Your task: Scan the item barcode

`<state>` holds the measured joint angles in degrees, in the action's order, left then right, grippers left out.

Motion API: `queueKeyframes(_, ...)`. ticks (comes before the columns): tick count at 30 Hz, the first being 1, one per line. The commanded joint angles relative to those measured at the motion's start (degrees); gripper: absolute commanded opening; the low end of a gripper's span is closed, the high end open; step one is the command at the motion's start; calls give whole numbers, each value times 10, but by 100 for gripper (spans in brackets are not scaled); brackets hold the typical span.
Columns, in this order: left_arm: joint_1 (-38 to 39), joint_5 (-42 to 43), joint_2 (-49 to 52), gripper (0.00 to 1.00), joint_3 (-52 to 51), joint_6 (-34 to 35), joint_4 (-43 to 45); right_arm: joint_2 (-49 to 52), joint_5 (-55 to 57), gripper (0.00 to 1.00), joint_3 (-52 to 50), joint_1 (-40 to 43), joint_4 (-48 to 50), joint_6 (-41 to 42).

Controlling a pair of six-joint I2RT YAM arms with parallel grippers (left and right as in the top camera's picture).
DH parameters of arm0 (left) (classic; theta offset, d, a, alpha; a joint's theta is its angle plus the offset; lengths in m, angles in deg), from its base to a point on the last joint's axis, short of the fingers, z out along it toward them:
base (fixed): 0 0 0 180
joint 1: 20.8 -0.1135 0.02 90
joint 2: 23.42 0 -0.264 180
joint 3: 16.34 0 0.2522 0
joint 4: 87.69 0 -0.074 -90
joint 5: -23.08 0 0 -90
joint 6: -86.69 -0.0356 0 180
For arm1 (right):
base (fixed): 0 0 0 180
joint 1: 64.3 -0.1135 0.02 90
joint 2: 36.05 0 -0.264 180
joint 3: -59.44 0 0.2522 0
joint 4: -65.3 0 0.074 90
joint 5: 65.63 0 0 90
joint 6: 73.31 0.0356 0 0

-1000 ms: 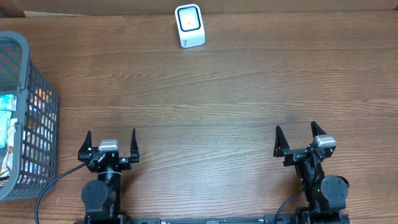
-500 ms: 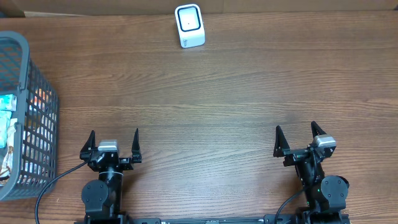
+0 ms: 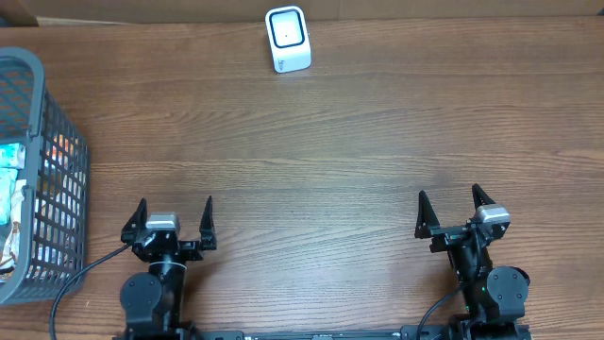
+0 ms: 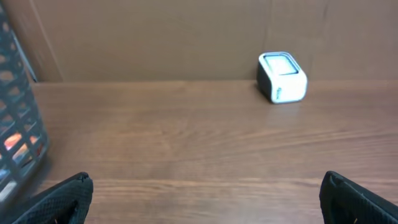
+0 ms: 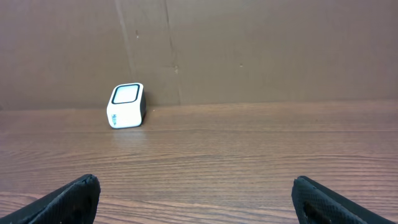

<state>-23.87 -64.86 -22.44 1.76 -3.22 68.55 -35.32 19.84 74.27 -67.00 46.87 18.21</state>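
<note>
We see a wood table (image 3: 359,142), cardboard (image 5: 249,50) behind it, scanner (image 3: 288,39) at 12 o'clock, basket (image 3: 61,208) at 9 holding what may be packets (image 3: 11,156), and left gripper (image 3: 175,203) and right gripper (image 3: 449,194) both spread apart, empty.

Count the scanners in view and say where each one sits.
1. The white scanner stands at the far edge of the table, near the cardboard wall, slightly left of centre. The basket at left could hide more.

Matt wood-grain table (image 3: 377,142), glossy white plastic scanner (image 3: 288,40), grey plastic basket (image 3: 24,57).
</note>
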Motion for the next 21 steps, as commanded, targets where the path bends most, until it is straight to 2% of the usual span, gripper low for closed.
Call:
queueKeyframes(1, 1, 22, 9, 100, 77, 19, -26, -6, -2, 100, -6, 2, 2, 2)
queueKeyframes(8, 1, 75, 135, 100, 238, 19, -106, -6, -2, 100, -6, 2, 2, 2)
queueKeyframes(12, 1, 108, 254, 100, 374, 19, -179, -6, -2, 100, -6, 2, 2, 2)
queueKeyframes(15, 1, 113, 368, 100, 516, 19, -284, -6, -2, 100, -6, 2, 2, 2)
queueKeyframes(21, 1, 180, 594, 99, 813, 12, -527, -6, -2, 100, -6, 2, 2, 2)
